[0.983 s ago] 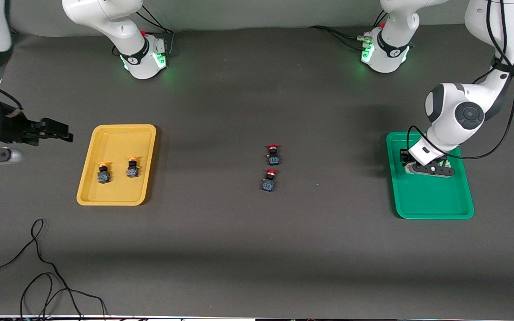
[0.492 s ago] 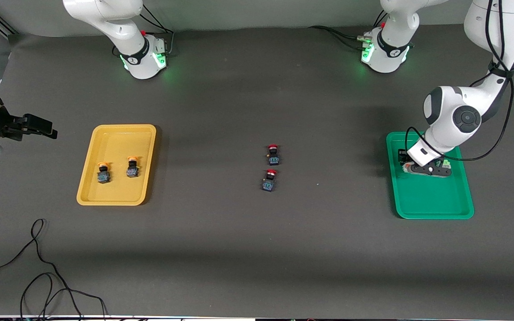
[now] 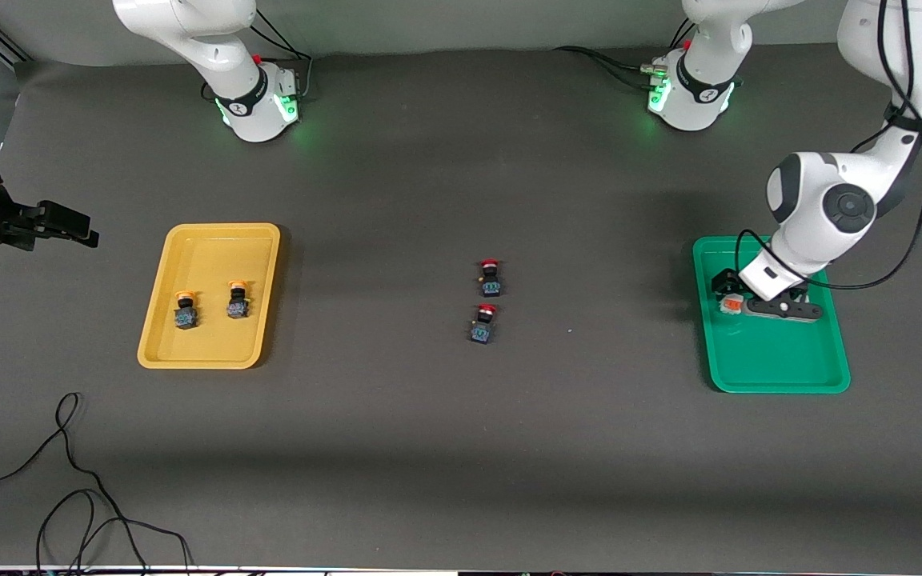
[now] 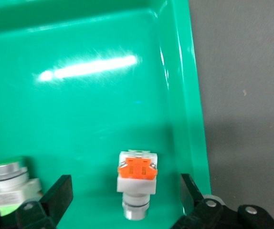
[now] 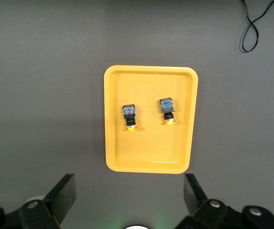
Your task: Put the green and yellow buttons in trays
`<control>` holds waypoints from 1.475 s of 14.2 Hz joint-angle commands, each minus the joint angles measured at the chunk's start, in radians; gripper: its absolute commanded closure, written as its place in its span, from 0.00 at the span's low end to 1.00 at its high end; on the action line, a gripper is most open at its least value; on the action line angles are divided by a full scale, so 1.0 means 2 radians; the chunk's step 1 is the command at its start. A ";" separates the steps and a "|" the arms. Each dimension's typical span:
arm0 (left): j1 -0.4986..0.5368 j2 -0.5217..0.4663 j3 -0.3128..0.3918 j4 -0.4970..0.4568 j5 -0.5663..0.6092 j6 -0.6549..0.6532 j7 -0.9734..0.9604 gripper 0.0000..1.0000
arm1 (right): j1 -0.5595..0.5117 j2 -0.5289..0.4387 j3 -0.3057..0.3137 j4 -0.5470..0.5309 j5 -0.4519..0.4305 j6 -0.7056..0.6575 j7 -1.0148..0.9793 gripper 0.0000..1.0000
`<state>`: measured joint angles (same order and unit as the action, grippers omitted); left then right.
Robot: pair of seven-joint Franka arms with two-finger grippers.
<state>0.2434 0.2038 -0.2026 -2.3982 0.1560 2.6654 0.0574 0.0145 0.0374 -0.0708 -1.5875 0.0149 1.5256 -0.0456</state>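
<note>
The green tray [image 3: 773,368] lies at the left arm's end of the table. A white button with an orange face [image 3: 732,304] lies in it. My left gripper [image 3: 757,307] hangs low over it, open, and the button [image 4: 137,174] lies free between the fingers. A second white button with a green face [image 4: 8,183] lies beside one finger [image 4: 60,194]. The yellow tray [image 3: 209,244] holds two black buttons with yellow-orange caps [image 3: 185,310] [image 3: 237,300]. My right gripper [image 3: 57,222] is open and empty, high over the table's end beside the yellow tray [image 5: 149,81].
Two black buttons with red caps [image 3: 491,278] [image 3: 483,323] lie mid-table, between the trays. A black cable [image 3: 69,480] loops on the table near the front camera, at the right arm's end.
My left gripper has shifted slightly over the green tray, and the orange-faced button now shows beside it. My right gripper has drawn back from the yellow tray toward the table's end.
</note>
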 commanded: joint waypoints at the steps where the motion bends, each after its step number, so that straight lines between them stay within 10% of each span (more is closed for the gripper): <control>1: -0.007 -0.080 -0.010 0.035 0.002 -0.129 0.003 0.00 | -0.020 -0.019 0.010 -0.020 -0.010 0.011 0.010 0.00; 5: -0.037 -0.087 -0.014 0.244 -0.008 -0.423 0.010 0.00 | -0.015 -0.019 0.009 -0.019 -0.011 0.010 0.011 0.00; 9: -0.053 -0.044 -0.017 0.407 -0.012 -0.567 0.015 0.00 | -0.015 -0.018 0.009 -0.018 -0.012 0.010 0.009 0.00; 21: -0.112 -0.040 0.027 0.441 -0.040 -0.576 0.006 0.00 | -0.015 -0.018 0.007 -0.016 -0.019 0.007 -0.029 0.00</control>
<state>0.0955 0.1329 -0.2220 -1.5325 0.0905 1.5397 0.0741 -0.0143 0.0228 -0.0604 -1.5983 -0.0042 1.5338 -0.0919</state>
